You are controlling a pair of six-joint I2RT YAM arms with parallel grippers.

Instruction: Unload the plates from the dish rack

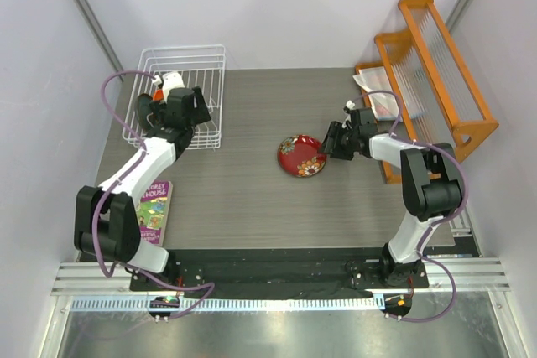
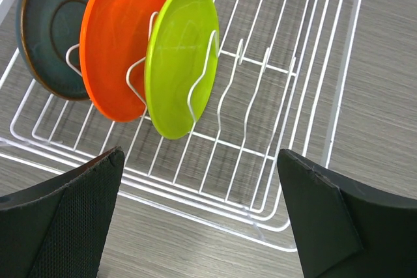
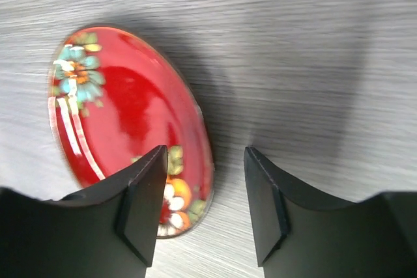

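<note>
While the grey table [image 1: 252, 199] fills the scene, an orange wooden rack [image 1: 436, 64] stands at its right edge and the white wire dish rack [image 1: 185, 49] at its far left corner. Three plates stand upright in the wire slots: dark teal plate [image 2: 52, 24], orange plate [image 2: 114, 37], lime green plate [image 2: 179, 63]. The dark red flowered plate [image 3: 124, 109] lies on the table near the middle, well apart from the dish rack. The left gripper [image 2: 201, 157] hovers wide open before the lime green plate. The right gripper [image 3: 205, 154], jaws parted, sits over the red plate's rim, gripping nothing.
</note>
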